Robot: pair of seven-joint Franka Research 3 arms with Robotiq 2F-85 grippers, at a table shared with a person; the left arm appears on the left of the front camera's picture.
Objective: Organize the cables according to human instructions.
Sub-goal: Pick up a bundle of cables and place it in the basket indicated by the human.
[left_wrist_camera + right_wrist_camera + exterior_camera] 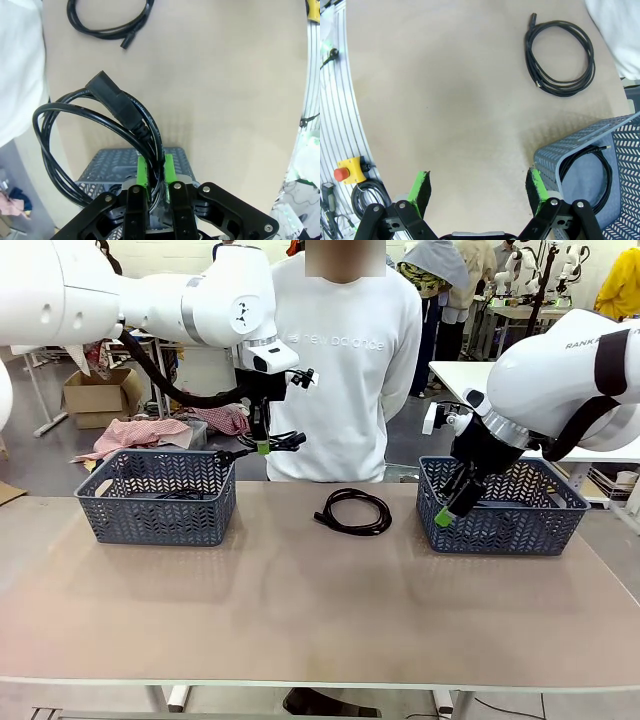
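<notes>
Your left gripper (pixel 156 171) clamps the cable coil (pixel 52 117) across its bunched strands; it looks light and floppy, so expect sagging loops; your right gripper (pixel 479 187) hangs spread wide, empty.

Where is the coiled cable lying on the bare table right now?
In the front view the coiled cable lies on the table near its far edge, midway between the left basket and the right basket, in front of the person.
</notes>
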